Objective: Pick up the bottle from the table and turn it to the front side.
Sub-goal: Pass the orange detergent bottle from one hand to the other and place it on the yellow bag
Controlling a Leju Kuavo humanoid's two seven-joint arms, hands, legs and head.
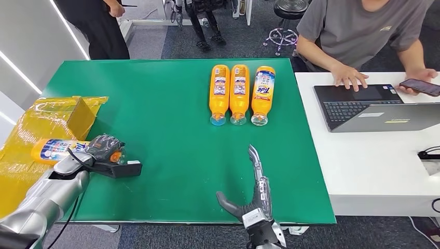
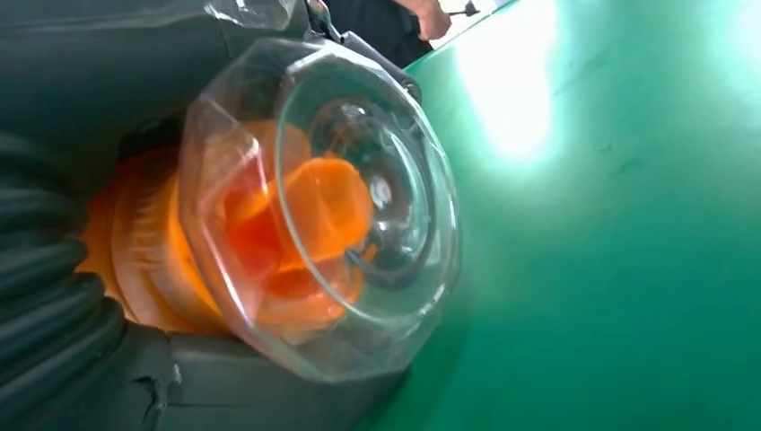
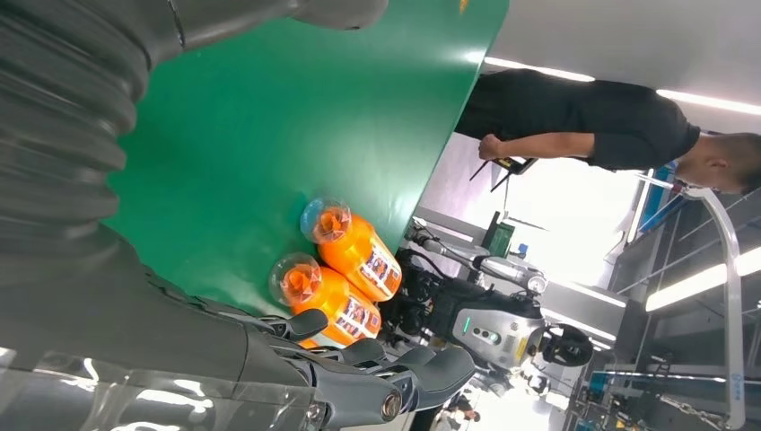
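My left hand (image 1: 104, 149) grips an orange Tide bottle (image 1: 54, 149) near its neck, at the green table's (image 1: 155, 129) front left corner. The bottle lies level, its body over the yellow box and its clear cap (image 2: 323, 206) pointing toward the table's middle. In the left wrist view the cap and orange nozzle sit right in front of the hand (image 2: 72, 296). My right hand (image 1: 254, 194) hovers open over the table's front edge, fingers stretched forward, holding nothing. Three more orange bottles (image 1: 239, 93) lie side by side at the back, caps toward me; two bottles (image 3: 345, 274) appear beyond my right hand (image 3: 359, 377).
A yellow plastic-wrapped box (image 1: 46, 116) stands at the table's left edge. To the right is a white table (image 1: 373, 161) with a laptop (image 1: 363, 106), where a seated person types and holds a phone (image 1: 421, 86). Another person (image 1: 101, 26) stands behind the back left corner.
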